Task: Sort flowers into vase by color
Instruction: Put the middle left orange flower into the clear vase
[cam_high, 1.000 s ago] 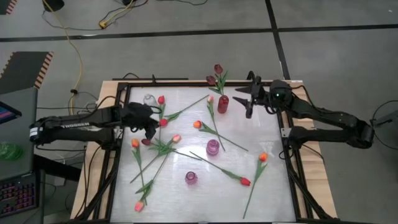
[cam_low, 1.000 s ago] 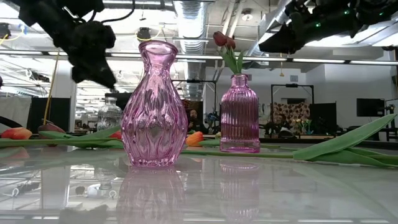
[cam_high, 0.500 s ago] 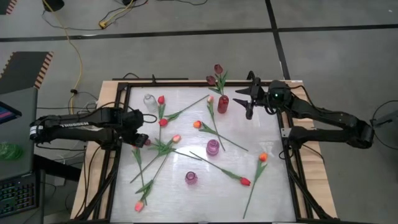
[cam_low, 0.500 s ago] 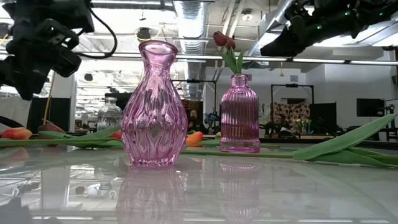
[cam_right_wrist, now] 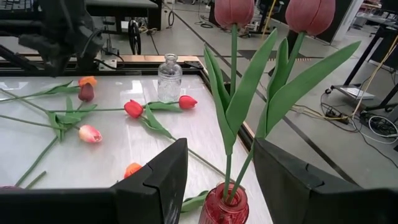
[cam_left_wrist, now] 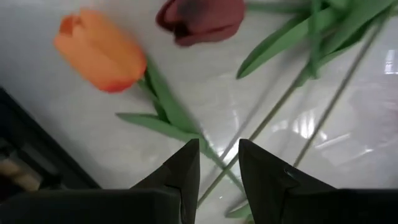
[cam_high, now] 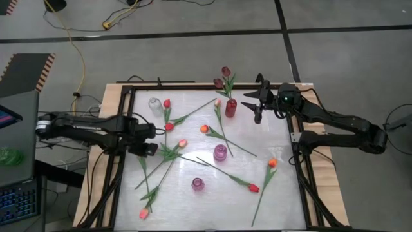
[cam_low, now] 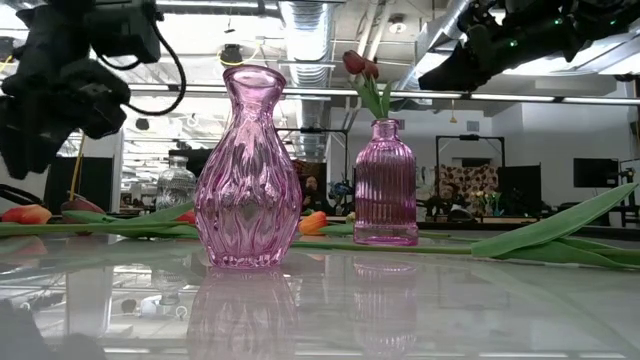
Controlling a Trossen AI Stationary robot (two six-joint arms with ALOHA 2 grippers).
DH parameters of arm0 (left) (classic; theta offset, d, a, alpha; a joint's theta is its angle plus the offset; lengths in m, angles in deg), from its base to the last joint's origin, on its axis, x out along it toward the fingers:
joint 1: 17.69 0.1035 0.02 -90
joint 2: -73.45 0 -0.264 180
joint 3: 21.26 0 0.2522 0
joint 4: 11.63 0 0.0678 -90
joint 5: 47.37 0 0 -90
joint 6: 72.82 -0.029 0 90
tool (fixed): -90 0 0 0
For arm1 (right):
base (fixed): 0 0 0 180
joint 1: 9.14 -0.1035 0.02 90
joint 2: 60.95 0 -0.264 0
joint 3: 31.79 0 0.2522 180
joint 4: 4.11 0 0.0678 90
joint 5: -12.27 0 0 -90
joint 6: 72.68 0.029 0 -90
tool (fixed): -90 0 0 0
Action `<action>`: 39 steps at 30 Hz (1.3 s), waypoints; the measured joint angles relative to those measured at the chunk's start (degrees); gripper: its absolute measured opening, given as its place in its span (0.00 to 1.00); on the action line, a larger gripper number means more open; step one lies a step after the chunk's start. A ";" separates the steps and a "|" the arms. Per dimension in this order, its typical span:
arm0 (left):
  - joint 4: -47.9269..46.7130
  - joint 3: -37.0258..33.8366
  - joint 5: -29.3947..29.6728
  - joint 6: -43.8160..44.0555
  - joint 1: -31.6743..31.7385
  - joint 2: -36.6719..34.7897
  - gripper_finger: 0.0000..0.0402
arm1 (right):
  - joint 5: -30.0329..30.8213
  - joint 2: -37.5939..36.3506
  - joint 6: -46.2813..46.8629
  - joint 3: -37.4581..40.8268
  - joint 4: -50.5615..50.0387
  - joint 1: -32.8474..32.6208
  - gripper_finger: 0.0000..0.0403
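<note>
Flowers are lying scattered across my tabletop. My left pincer is hovering at nine o'clock over a green stem, fingers slightly apart, holding nothing. My right pincer is gaping empty at one o'clock beside the red vase.

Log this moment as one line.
left gripper: open, empty, over orange tulip stem | right gripper: open, empty, by red vase | vase holds two tulips

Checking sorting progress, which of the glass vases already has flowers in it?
The small red glass vase beside the right gripper; it holds two dark maroon tulips. The other vases hold none.
</note>
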 joint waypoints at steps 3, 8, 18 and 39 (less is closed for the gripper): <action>0.00 -0.02 -0.57 2.52 -1.89 2.90 0.24 | 0.00 0.00 0.00 0.00 0.00 0.00 0.51; -0.46 -0.07 -0.80 8.16 -4.90 7.85 0.24 | 0.00 0.00 0.00 0.00 -0.02 0.00 0.51; 5.03 -0.11 3.31 11.94 -7.34 16.30 0.24 | 0.00 0.00 0.00 0.00 -0.02 -0.02 0.51; 6.61 0.17 3.67 10.67 -7.33 26.55 0.24 | -0.02 0.00 0.00 0.00 -3.21 0.00 0.51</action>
